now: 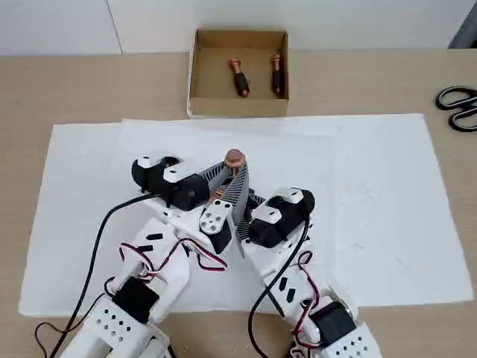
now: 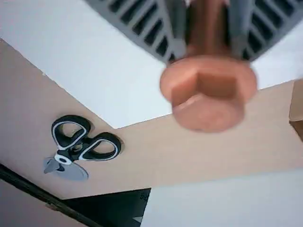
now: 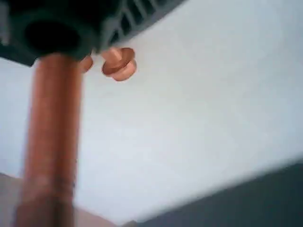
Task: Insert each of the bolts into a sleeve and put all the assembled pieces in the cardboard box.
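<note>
Bolt (image 2: pixel 208 92) head big and close in the left wrist view, stem pinched tight between the grey fingers (image 2: pixel 137 23) of the left end effector (image 2: pixel 207 40). From the high view, held up over the white paper (image 1: pixel 387 209), head end toward the cardboard box (image 1: pixel 238 107), long way running back toward the arms.

Right end effector (image 3: pixel 54 45) closed on a black sleeve (image 3: pixel 52 137), tips crossing the left one's. From the right wrist view, bolt head just past the held end of the sleeve and a bit to one side, so likely not lined up yet. Cannot tell how far in, if at all. Best guess for the next move: turn the sleeve's long way to match the bolt's, then slide together. Both arms just as near.

Two finished pieces (image 1: pixel 239 76) lying in the box, well apart from the arms. Scissors (image 1: pixel 456 107) far off on the table (image 1: pixel 74 82), not in the way. Only bare paper between the arms and the box.
</note>
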`<state>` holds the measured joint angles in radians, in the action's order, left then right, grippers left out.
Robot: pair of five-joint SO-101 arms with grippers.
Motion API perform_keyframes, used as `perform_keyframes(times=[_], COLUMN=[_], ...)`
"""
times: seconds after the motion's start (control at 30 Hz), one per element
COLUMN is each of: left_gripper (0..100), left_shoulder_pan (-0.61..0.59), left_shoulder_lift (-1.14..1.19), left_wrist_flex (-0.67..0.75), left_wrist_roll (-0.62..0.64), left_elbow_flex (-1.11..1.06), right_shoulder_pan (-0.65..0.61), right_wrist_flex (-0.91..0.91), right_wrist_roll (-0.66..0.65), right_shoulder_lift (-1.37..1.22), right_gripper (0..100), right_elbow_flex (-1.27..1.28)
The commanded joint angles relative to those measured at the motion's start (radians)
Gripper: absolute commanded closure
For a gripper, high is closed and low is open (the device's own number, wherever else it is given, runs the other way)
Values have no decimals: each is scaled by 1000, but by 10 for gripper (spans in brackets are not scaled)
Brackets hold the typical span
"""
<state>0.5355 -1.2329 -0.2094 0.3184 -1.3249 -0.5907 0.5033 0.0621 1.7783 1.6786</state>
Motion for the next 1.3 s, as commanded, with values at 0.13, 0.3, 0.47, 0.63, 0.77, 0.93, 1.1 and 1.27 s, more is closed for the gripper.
perform_keyframes(times=[0.13,0.3,0.47,0.63,0.77,0.93,1.1,1.27], left_gripper=[994,994,994,994,994,994,994,994], left_shoulder_pan=[8,8,8,8,8,9,31,31], left_shoulder_lift=[-12,-12,-11,-11,-11,-11,-18,-18], left_wrist_flex=[32,32,32,34,55,48,-6,-28], left_wrist_roll=[-9,-9,-9,-9,-8,-8,-8,-8], left_elbow_flex=[-1,-15,-15,-22,-36,-41,-41,-38], right_shoulder_pan=[-4,-4,-4,-5,-5,-5,-5,-5], right_wrist_flex=[-22,-22,-22,-22,-22,-22,-22,-22], right_wrist_roll=[9,9,9,9,9,9,9,9], right_shoulder_lift=[10,10,10,10,10,10,10,10], right_gripper=[995,995,995,995,995,995,995,995], right_elbow_flex=[6,6,6,6,6,6,6,6])
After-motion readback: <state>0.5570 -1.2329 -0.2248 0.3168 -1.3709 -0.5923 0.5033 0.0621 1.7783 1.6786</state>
